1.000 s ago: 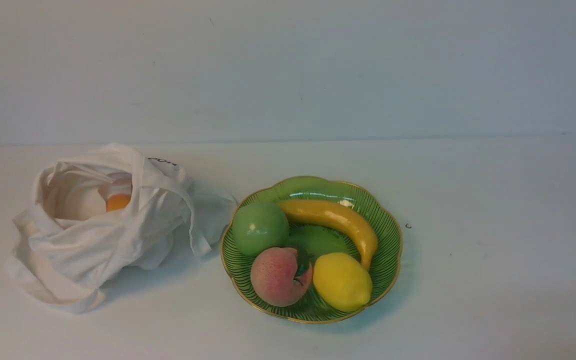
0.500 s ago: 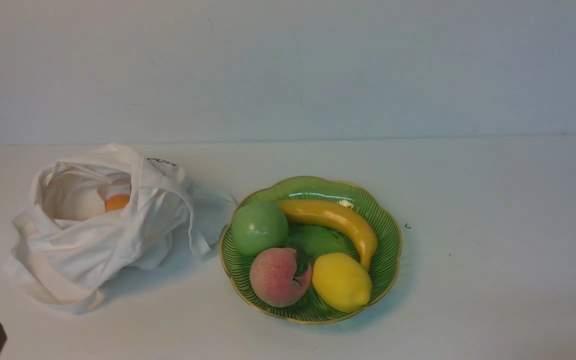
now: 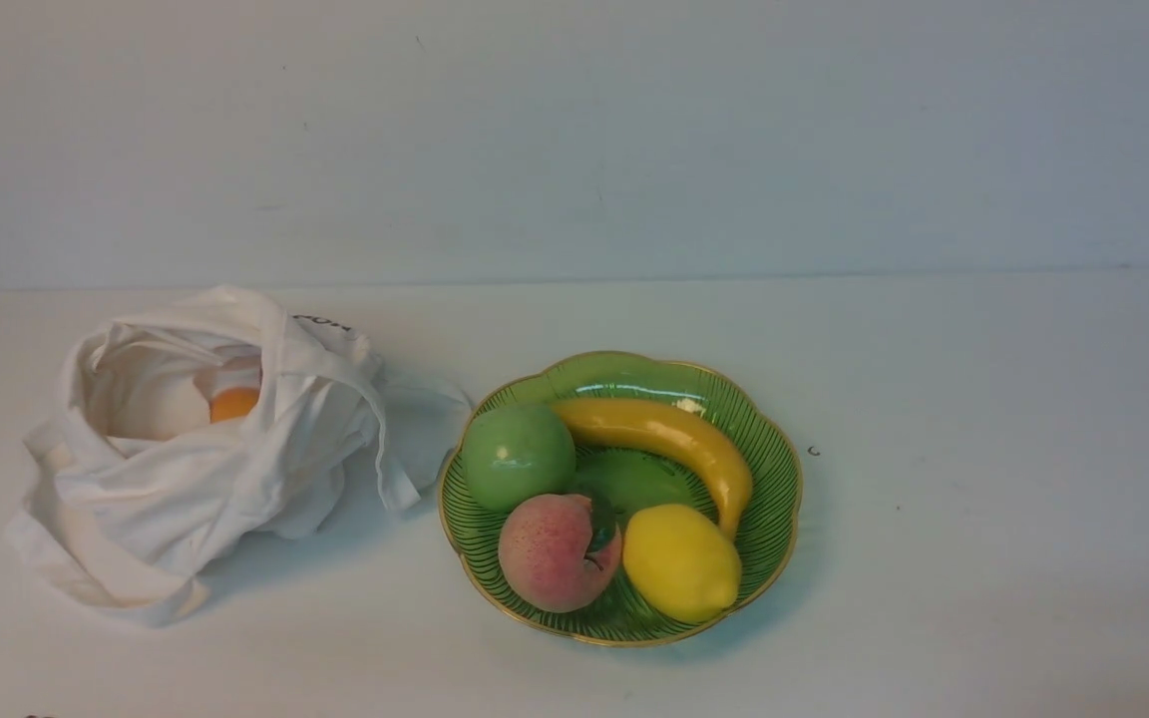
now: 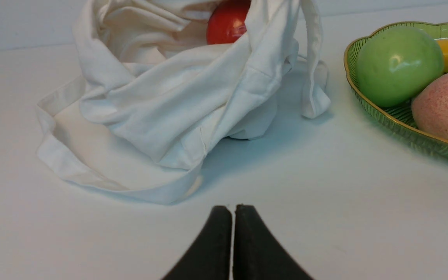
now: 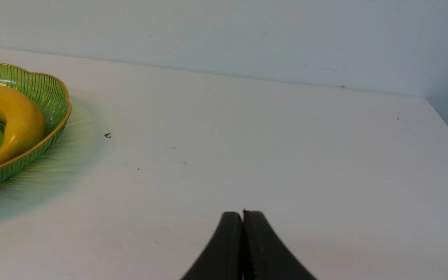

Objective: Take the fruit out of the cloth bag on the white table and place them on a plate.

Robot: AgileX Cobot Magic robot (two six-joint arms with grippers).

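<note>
Left wrist view, cloth bag (image 4: 177, 97) beyond left gripper (image 4: 232, 208)

The cloth bag (image 3: 205, 439) sits at the frame's left on the white table (image 3: 983, 499), one fruit (image 3: 234, 402) inside. The plate (image 3: 779, 469) lies centre, just right of it, holding apple (image 3: 518, 456), banana (image 3: 669, 439), peach (image 3: 557, 550) and lemon (image 3: 681, 561).

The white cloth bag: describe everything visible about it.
The white cloth bag is soft, crumpled fabric, slumped on the white table on the robot's left, beside the green gold-rimmed plate. Its mouth gapes upward, one strap handle drooping toward the plate, the other looped on the table; whether one touches the rim is unclear. Small black lettering shows on the far side. Inside sits an orange-looking round fruit, redder in the left wrist view. No gripper touches it.
</note>
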